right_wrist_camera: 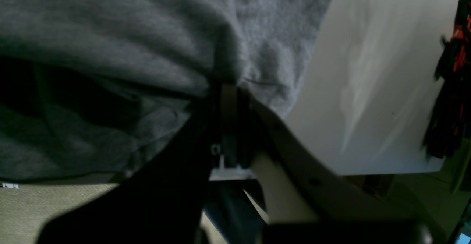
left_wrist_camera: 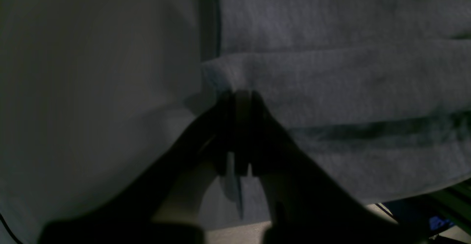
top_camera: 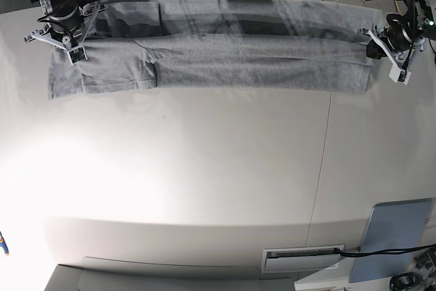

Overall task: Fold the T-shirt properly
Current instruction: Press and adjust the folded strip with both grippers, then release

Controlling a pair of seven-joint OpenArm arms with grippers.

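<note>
Along the far edge of the white surface (top_camera: 218, 168), toward twelve o'clock in the base view, the grey T-shirt (top_camera: 225, 52) lies stretched into a long, narrow band, already doubled lengthwise, with one fold line running from end to end. A short sleeve or flap hangs lower at the nine o'clock end. No lettering shows; only plain heather knit faces up.

The left pincer (top_camera: 372, 47) sits at the three o'clock end of the band, and its wrist view shows the dark jaws pressed together on a folded edge of the cloth, where two layers meet the bare surface. The right pincer (top_camera: 73, 43) sits at the ten o'clock corner, its jaws likewise closed, pinching a bunch of gathered fabric that puckers around the tips. Both arms reach in from the back, wrists angled down and inward, the pincers well above the surface, the shirt taut between them.

By its drape and wrinkles, the shirt looks light, soft and limp, likely to sag or slide wherever it goes unsupported, and in no way fragile. Thin knit could slip from a shallow pinch, so a hold through all layers at the outer corners of the band seems wisest, as both pincers appear to have. A grey-blue panel (top_camera: 392, 240) rests well apart at five o'clock.
</note>
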